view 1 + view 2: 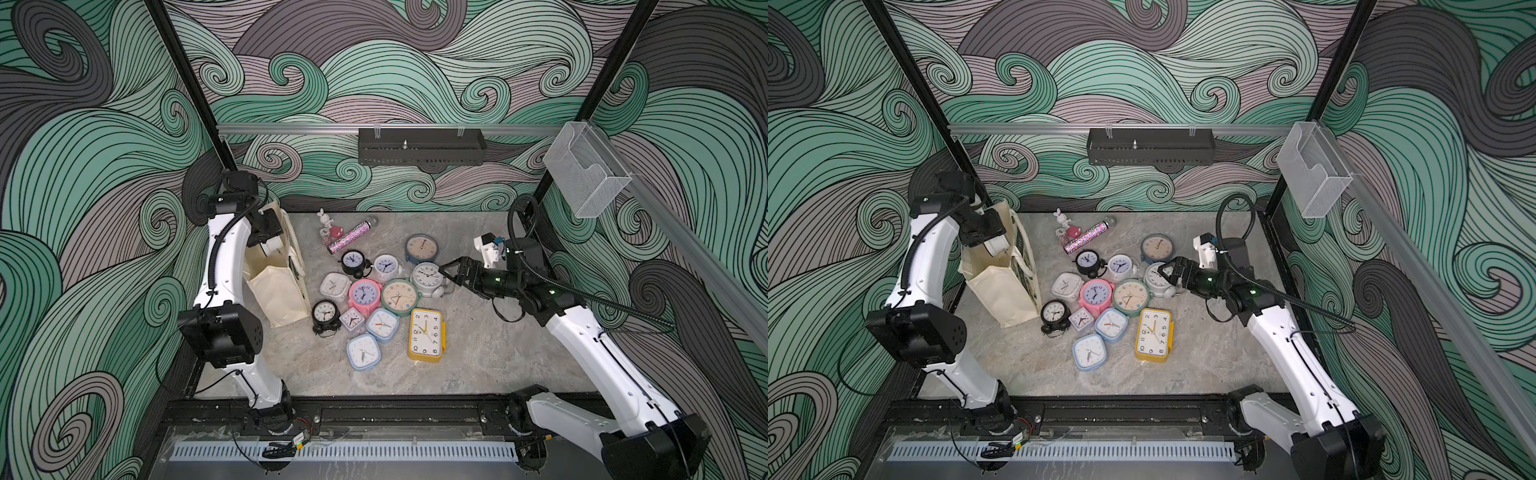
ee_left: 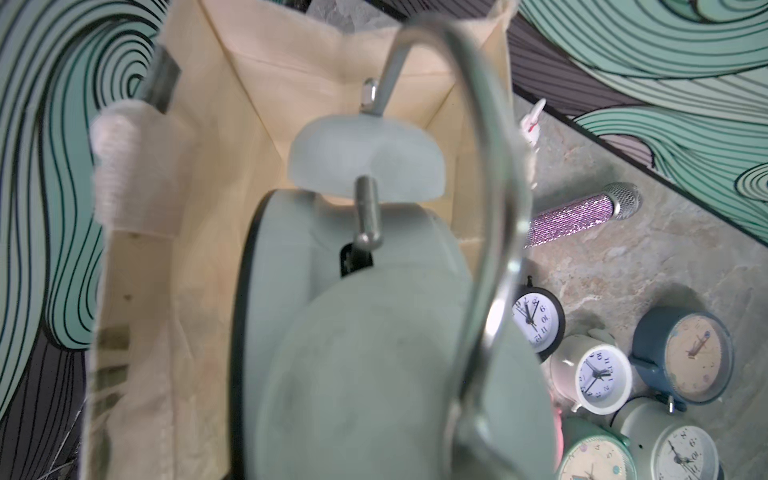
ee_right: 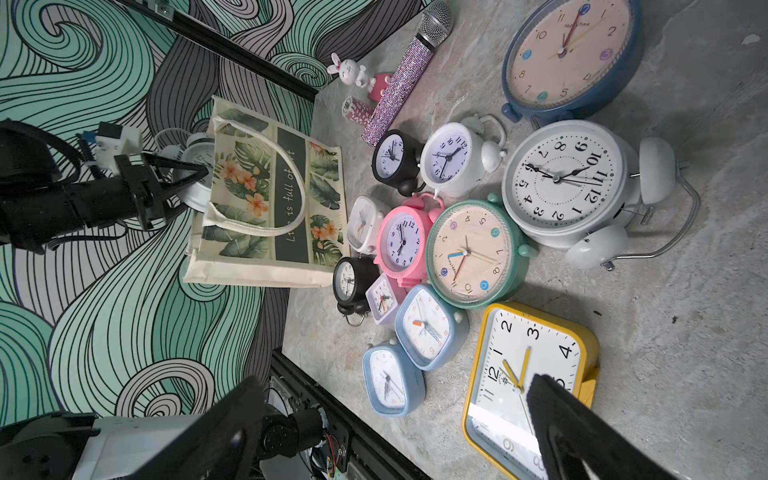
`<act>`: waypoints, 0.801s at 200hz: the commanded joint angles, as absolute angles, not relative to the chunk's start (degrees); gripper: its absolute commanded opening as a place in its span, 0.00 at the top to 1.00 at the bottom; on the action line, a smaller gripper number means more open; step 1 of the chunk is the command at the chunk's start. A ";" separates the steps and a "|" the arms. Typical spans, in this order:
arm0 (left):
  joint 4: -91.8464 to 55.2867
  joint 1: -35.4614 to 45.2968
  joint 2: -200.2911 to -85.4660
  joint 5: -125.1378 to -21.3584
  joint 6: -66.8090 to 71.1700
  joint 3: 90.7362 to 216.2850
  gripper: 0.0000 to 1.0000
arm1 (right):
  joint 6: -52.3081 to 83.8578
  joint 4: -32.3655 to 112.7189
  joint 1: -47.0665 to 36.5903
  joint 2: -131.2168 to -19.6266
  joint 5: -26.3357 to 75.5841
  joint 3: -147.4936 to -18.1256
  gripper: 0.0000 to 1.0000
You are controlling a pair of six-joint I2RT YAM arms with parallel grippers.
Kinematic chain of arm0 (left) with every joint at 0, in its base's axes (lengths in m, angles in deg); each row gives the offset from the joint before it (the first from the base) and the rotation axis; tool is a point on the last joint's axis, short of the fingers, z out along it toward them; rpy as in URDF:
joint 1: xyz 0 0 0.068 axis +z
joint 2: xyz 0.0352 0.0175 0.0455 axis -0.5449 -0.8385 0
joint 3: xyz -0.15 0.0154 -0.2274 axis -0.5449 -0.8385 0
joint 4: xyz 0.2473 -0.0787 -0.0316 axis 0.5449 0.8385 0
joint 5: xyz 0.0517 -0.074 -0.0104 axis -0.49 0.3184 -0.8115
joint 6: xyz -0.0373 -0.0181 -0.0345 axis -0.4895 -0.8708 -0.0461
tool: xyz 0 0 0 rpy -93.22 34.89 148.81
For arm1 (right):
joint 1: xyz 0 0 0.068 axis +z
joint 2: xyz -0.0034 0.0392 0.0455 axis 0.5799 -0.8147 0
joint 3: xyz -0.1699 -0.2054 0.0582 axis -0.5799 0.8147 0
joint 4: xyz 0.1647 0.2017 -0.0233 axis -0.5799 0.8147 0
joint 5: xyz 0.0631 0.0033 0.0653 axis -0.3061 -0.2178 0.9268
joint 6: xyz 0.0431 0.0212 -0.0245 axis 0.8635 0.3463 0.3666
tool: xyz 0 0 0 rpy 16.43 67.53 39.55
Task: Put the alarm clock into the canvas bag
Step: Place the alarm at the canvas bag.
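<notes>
The cream canvas bag (image 1: 277, 297) (image 1: 1000, 296) stands upright at the table's left edge with its mouth open. Its green floral panel (image 3: 291, 187) faces the clocks. My left gripper (image 1: 269, 246) (image 3: 185, 179) hangs over that mouth, shut on a pale twin-bell alarm clock (image 2: 374, 353) (image 3: 200, 164). The clock is partly down between the bag's walls (image 2: 270, 83). In the left wrist view the clock hides the jaws. My right gripper (image 1: 446, 273) (image 1: 1168, 269) (image 3: 395, 384) is open and empty, held high above the table, well clear of the large white twin-bell clock (image 1: 427, 276).
Several more alarm clocks lie clustered mid-table, among them a yellow rectangular one (image 1: 426, 334), a pink one (image 1: 364, 293) and a blue round one (image 1: 421, 248). A glittery microphone (image 1: 351, 240) and a bunny figure (image 1: 323, 219) sit at the back.
</notes>
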State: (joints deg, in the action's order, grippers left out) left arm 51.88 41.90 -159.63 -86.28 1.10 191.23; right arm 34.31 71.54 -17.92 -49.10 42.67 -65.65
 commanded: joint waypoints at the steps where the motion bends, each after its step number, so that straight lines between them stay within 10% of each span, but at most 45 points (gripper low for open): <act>1: 52.46 42.53 -161.23 -83.41 3.73 192.49 0.74 | 33.28 70.04 -17.53 -49.53 43.98 -64.88 0.00; 160: 53.81 43.56 -172.32 -81.67 4.69 183.02 0.68 | 34.25 66.89 -17.30 -51.33 46.73 -63.96 0.00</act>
State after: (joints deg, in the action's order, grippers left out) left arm 54.24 43.13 -172.02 -79.76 5.27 183.17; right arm 34.40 67.89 -17.66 -51.05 46.08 -64.67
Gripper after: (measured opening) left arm 0.545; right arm 0.996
